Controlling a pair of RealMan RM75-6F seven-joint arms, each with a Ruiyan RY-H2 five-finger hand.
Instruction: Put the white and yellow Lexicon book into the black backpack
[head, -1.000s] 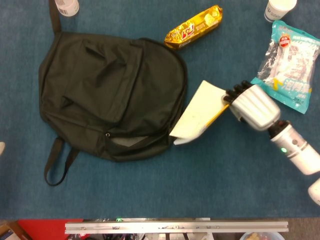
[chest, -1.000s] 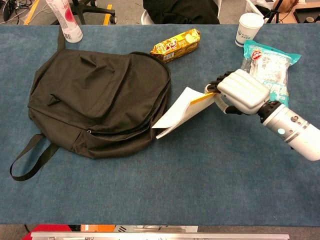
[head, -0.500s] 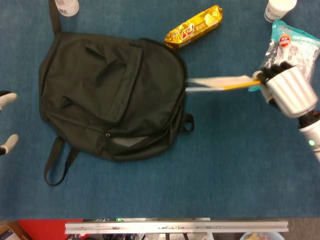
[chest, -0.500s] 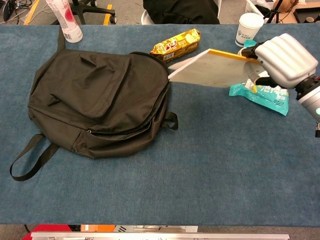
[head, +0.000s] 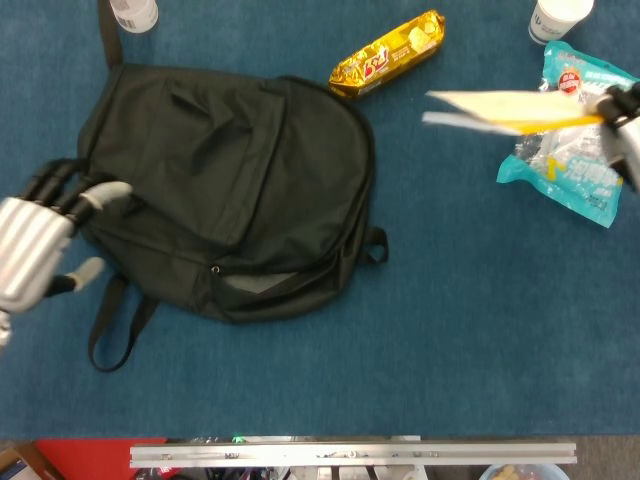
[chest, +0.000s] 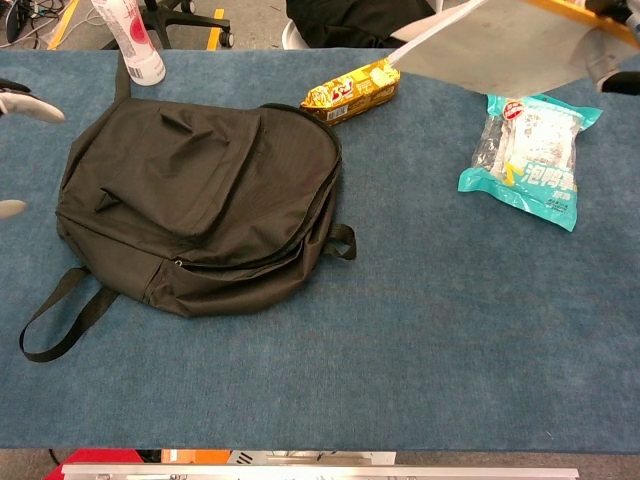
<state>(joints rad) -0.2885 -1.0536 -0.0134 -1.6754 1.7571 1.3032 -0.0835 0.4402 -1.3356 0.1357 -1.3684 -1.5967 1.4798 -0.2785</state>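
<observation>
The black backpack (head: 220, 180) lies flat on the blue table, its zipped edge facing right. The white and yellow Lexicon book (head: 505, 108) hangs in the air well to the right of it, steeply tilted, above the teal packet. My right hand (head: 630, 125) grips the book's right end at the frame's edge and is mostly cut off. In the chest view the book (chest: 500, 45) fills the top right. My left hand (head: 35, 255) is at the backpack's left edge, fingers spread and holding nothing; only its fingertips (chest: 28, 108) show in the chest view.
A gold snack packet (head: 388, 53) lies behind the backpack. A teal packet (head: 575, 150) and a paper cup (head: 555, 15) are at the back right, and a bottle (head: 133, 12) at the back left. The backpack's strap loop (head: 115, 330) trails toward the front left.
My right hand has lifted the book up and to the right, away from the backpack's opening. My left hand has come in from the left to the backpack's edge.
</observation>
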